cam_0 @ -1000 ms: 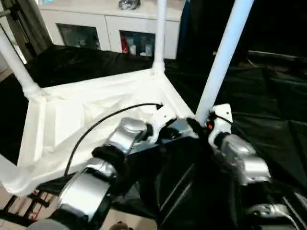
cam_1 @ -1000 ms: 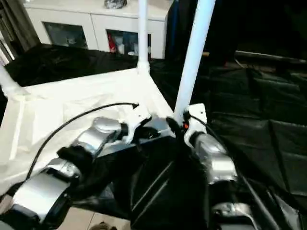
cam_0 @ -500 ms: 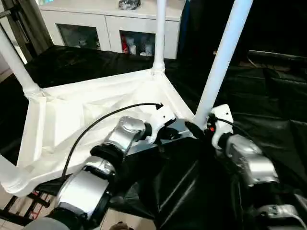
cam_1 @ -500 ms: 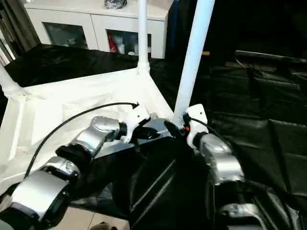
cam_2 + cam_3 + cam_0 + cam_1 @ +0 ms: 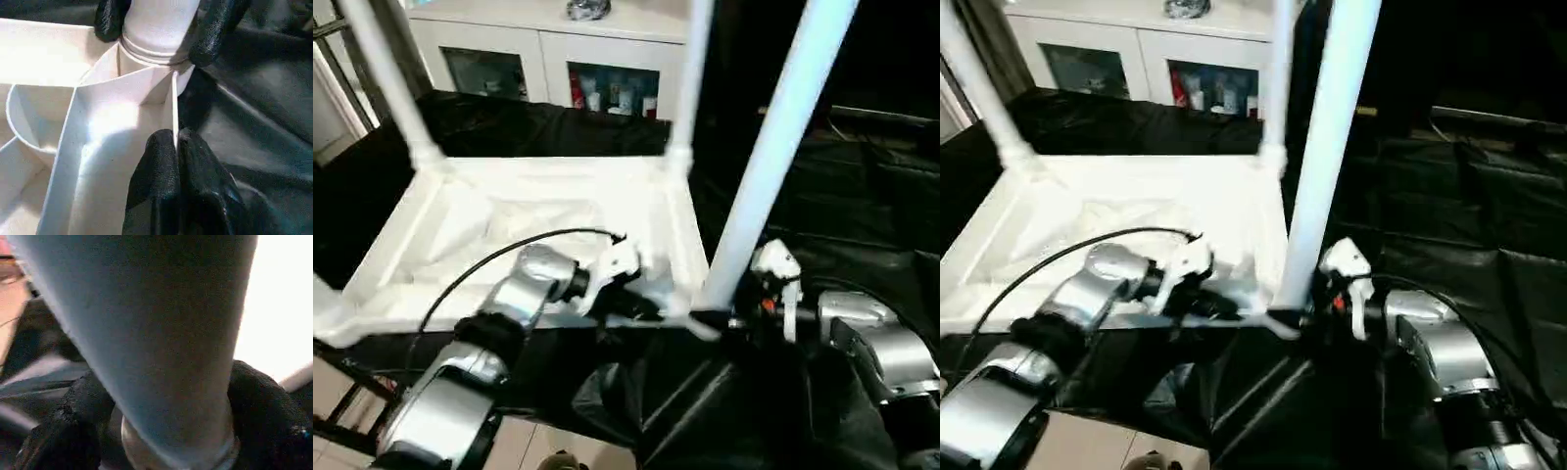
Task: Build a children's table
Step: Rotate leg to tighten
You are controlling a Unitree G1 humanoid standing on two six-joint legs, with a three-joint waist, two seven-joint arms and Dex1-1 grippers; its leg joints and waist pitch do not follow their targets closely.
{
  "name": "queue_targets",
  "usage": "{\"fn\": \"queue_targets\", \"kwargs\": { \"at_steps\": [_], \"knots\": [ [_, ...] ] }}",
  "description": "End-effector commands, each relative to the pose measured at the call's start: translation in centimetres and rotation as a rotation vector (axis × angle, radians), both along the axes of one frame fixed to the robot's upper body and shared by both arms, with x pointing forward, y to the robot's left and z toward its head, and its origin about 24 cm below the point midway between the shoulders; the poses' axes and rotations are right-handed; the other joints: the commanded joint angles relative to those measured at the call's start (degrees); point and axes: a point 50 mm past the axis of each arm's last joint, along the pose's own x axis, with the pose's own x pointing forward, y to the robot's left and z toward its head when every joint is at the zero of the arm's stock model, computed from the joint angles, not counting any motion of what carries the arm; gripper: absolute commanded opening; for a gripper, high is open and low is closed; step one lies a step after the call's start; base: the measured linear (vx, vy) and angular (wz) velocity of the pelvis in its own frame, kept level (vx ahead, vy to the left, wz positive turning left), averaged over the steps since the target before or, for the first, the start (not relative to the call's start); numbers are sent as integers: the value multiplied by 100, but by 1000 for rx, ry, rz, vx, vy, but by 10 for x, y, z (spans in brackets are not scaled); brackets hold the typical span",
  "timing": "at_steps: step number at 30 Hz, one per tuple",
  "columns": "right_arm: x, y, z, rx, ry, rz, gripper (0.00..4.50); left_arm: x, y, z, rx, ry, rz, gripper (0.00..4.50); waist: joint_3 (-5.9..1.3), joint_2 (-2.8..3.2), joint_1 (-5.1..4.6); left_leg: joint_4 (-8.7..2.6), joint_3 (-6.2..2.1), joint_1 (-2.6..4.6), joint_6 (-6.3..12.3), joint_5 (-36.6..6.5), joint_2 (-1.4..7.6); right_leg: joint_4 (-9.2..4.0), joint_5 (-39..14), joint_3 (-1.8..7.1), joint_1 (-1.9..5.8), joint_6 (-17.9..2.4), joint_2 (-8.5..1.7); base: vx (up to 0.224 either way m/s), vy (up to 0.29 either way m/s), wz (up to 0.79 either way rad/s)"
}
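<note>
**End effectors at the near corner of the upturned tabletop**

Left end effector [image 5: 175,147] is pinched tight on a thin upright rib of the tabletop [image 5: 558,196], one black finger [image 5: 156,176] on each face of the rib, just short of the corner socket [image 5: 146,63]; right end effector [image 5: 161,431] stands wide, its two fingers [image 5: 73,416] set on either side of the near leg [image 5: 773,147] at its base, close against the tube; from the left wrist view the same two fingertips flank the leg where it enters the socket.

Ribbed side up, the white tabletop lies on the black-draped table [image 5: 862,196], its near edge by the silver forearms; the near leg rises upright from the near right corner; two more legs stand in the far corners, one at the far left [image 5: 386,78] and one at the far right [image 5: 690,78]; a white cabinet [image 5: 558,59] stands beyond the table.
</note>
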Motion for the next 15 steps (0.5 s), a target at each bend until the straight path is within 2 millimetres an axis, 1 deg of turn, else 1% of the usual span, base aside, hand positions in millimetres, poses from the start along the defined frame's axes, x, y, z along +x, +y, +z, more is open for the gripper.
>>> {"fn": "queue_targets", "kwargs": {
  "at_steps": [1, 2, 3, 4, 7, 10, 12, 14, 15],
  "knots": [
    [-7, 10, -6, 6, 35, 71, 317, 1, -15, 21, -91, -60, -69, 0, -363, -80, -19, -371, -15, 53, 334, -1242, 186, -423, -1391, 281, 300, -1139, -367, 0, 0, 0],
    [-8, 10, -7, 4, 36, 70, 313, 1, -14, 20, -87, -60, -67, 0, -364, -85, -19, -370, -14, 54, 311, -1223, 181, -421, -1369, 282, 301, -1136, -364, 0, 0, 0],
    [-8, 11, -7, 3, 36, 70, 292, 1, -12, 20, -83, -60, -65, 0, -363, -104, -17, -371, -14, 50, 296, -1217, 177, -419, -1370, 280, 306, -1127, -367, 0, 0, 0],
    [-8, 12, -8, 3, 37, 71, 292, 1, -11, 20, -81, -61, -63, 0, -365, -99, -17, -373, -16, 54, 293, -1207, 179, -416, -1368, 279, 303, -1122, -368, 0, 0, 0],
    [-9, 14, -7, 10, 44, 80, 272, 0, -9, 20, -79, -61, -60, 0, -366, -113, -14, -364, -13, 39, 307, -1136, 165, -412, -1367, 279, 314, -1078, -368, 0, 0, 0],
    [-10, 15, -7, 14, 49, 91, 263, -1, -9, 21, -81, -60, -58, 0, -367, -103, -22, -371, -16, 45, 307, -1124, 178, -410, -1368, 280, 303, -1070, -365, 0, 0, 0],
    [-10, 16, -7, 18, 46, 84, 261, -1, -10, 21, -84, -65, -46, 0, -362, -108, -24, -369, -12, 42, 302, -1156, 167, -421, -1429, 278, 302, -1059, -364, 0, 0, 0],
    [-6, 19, -9, 38, 31, 24, 260, 4, -14, 21, -87, -79, 11, 0, -359, -104, -22, -371, -14, 44, 284, -1193, 165, -432, -1524, 279, 297, -1026, -367, 0, 0, 0],
    [-2, 21, -12, 46, 29, -53, 260, 8, -17, 21, -88, -85, 55, 0, -357, -107, -31, -372, -13, 43, 253, -1204, 160, -437, -1567, 281, 292, -1002, -365, 0, 0, 0]
  ]
}}
